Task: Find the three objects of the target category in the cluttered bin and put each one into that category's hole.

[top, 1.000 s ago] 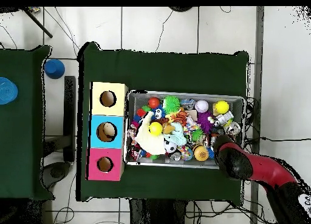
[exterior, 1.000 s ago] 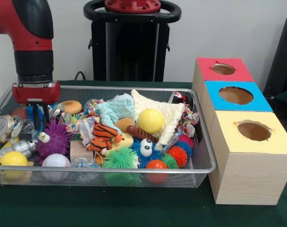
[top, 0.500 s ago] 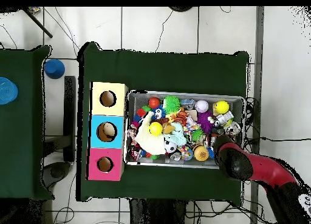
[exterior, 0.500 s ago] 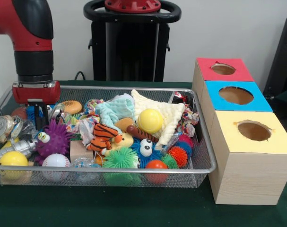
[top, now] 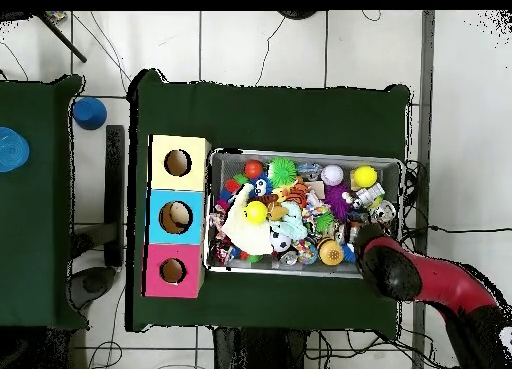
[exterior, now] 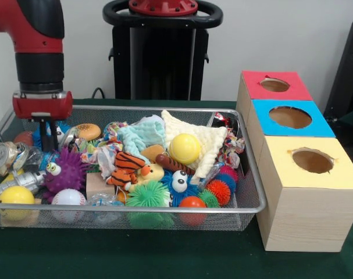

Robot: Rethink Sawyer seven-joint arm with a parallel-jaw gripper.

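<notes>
Bin [exterior: 246,200] contents were the matter in hand: in the front view the wire basket sat on the green table [exterior: 135,256], packed with spiky balls, a plush tiger [exterior: 129,165], a yellow ball [exterior: 185,148] on a cream cloth [exterior: 208,139], a baseball [exterior: 67,199] and a crushed can [exterior: 4,156]. The gripper [exterior: 47,141] hung over the basket's end farthest from the boxes, just above the purple spiky ball with googly eyes [exterior: 64,171]. Its dark fingers stood close together, but I could not tell whether anything was held. The red box [exterior: 273,85], blue box [exterior: 289,118] and yellow box [exterior: 313,161] stood in a row just beside the bin, each hole apparently empty.

From overhead, the arm covered the gripper at the bin's [top: 305,155] corner, well apart from the three boxes [top: 176,216] at the opposite end.

I judged the search-and-pick step to be under way with nothing yet sorted. The next move called for a clean grasp on one target object, then a carry across the whole bin to its hole.
</notes>
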